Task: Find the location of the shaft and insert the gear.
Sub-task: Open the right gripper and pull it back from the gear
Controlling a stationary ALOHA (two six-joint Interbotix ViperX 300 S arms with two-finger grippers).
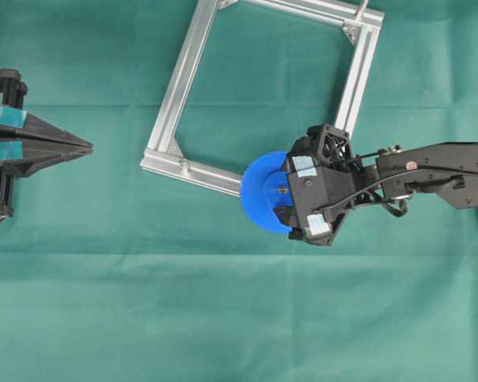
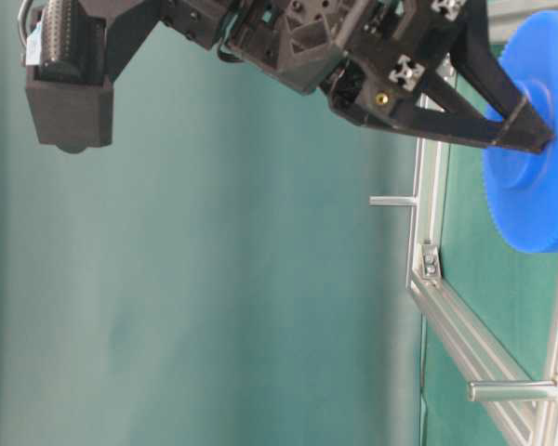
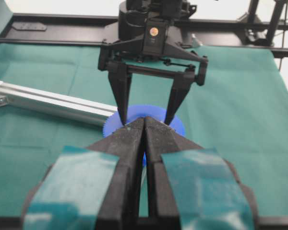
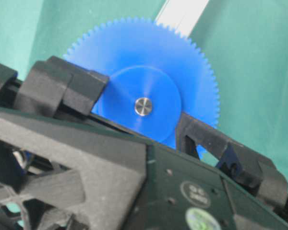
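The blue gear [image 1: 261, 191] sits at the open corner of the aluminium frame [image 1: 175, 87]. In the right wrist view the shaft [image 4: 143, 106] shows as a silvery round pin end in the centre hole of the gear [image 4: 134, 48]. My right gripper [image 1: 285, 189] straddles the raised hub, its fingers [image 4: 89, 88] lying against both sides of it. From table level one finger [image 2: 516, 130] rests on the hub of the gear [image 2: 539, 195]. My left gripper [image 1: 88, 147] hovers shut and empty at the far left, pointing at the gear [image 3: 178, 125].
The square aluminium frame [image 2: 428, 269] lies on green cloth, with one bar [image 3: 53, 103] running up to the gear. Two silver pegs [image 2: 392, 200] [image 2: 511, 391] stick out of its bars. Green cloth spreads in front of and left of the frame.
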